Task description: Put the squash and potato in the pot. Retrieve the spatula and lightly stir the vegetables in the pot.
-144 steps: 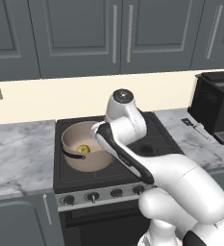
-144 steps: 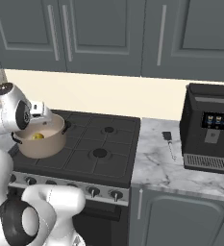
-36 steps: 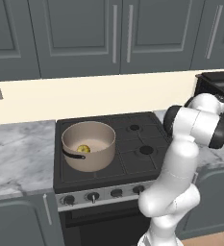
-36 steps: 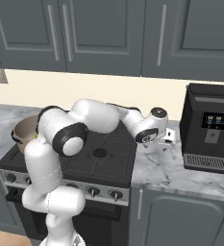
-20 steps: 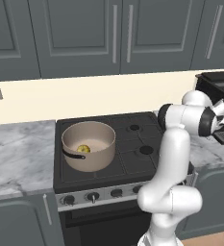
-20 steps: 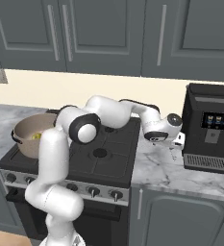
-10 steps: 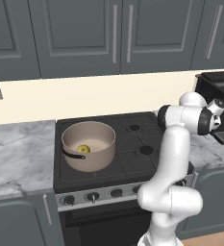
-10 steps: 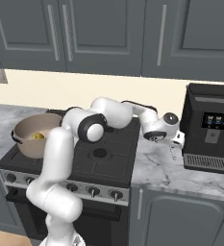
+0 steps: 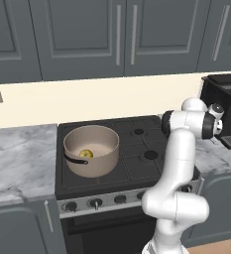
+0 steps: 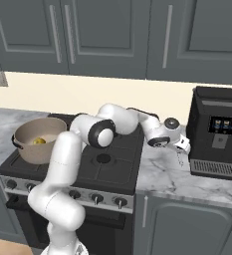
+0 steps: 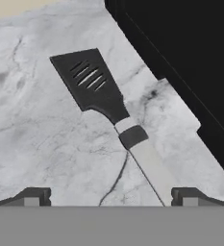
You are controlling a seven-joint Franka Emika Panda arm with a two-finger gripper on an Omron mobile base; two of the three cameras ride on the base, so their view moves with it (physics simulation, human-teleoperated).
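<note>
The spatula point(image 11: 102, 97) lies flat on the marble counter, its dark slotted blade away from me and its light-grey handle running back between my fingertips point(image 11: 34, 196). My gripper point(image 11: 111, 197) hangs open just above the handle, touching nothing. Seen from the right base, the gripper point(image 10: 179, 157) points down at the counter beside the coffee machine. The beige pot point(image 9: 94, 166) stands on the stove's front left burner with the yellow squash point(image 9: 86, 154) inside it. From the right, the pot point(image 10: 35, 152) and squash point(image 10: 38, 141) sit at the far left. The potato is hidden.
A black coffee machine point(image 10: 214, 129) stands right beside the spatula, its dark base point(image 11: 190, 62) close along the handle's side. The black stove point(image 9: 137, 158) lies between the pot and this counter. Grey cabinets point(image 9: 117, 34) hang above.
The arm has swung away from the pot, across the stove to the counter by the coffee machine. In the last second the hand edged closer to the machine. The gripper stayed open.
</note>
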